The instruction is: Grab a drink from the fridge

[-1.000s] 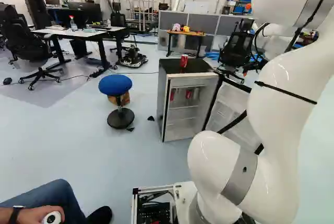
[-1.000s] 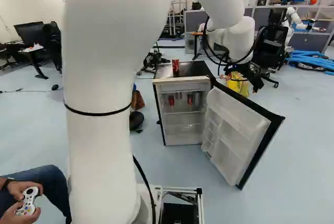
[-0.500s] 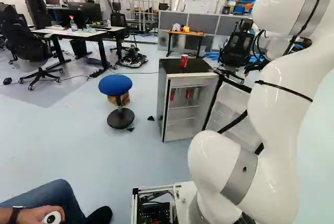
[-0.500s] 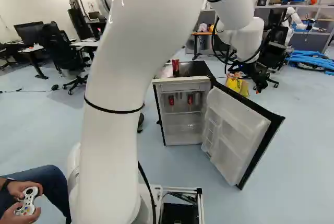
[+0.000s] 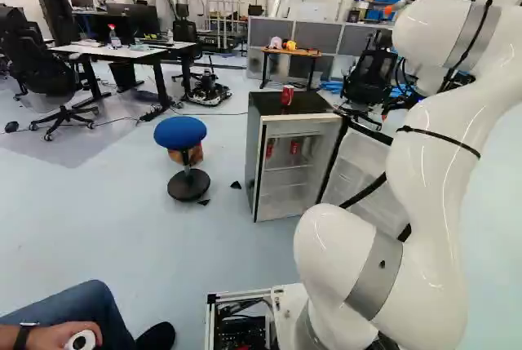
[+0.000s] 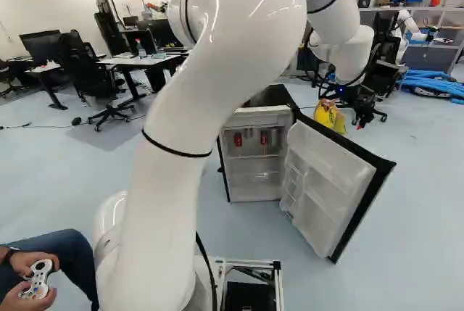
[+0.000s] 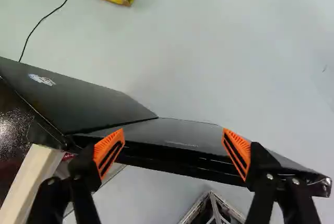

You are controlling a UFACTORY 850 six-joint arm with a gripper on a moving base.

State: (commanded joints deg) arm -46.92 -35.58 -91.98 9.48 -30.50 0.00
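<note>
Cans of drink show in the open fridge, right of centre in the left base view. Two red ones, the left can and the right can, sit high inside, upright, with pale, slim shapes between them too small to make out. Another red can, the top can, stands upright on the fridge's black top; in the right base view the arm hides it.

The end effector, in the upper right of the right base view, is released and empty: in the wrist view its orange pads stand wide apart. Beneath them the door's edge runs across from one finger to the other; whether they touch it cannot be told.

The door swings out toward the lower right of the right base view, white shelved side facing the base, and blocks part of the way from the end effector to the cans inside. A yellow bag lies on the floor behind it. A blue stool stands left of the fridge.
</note>
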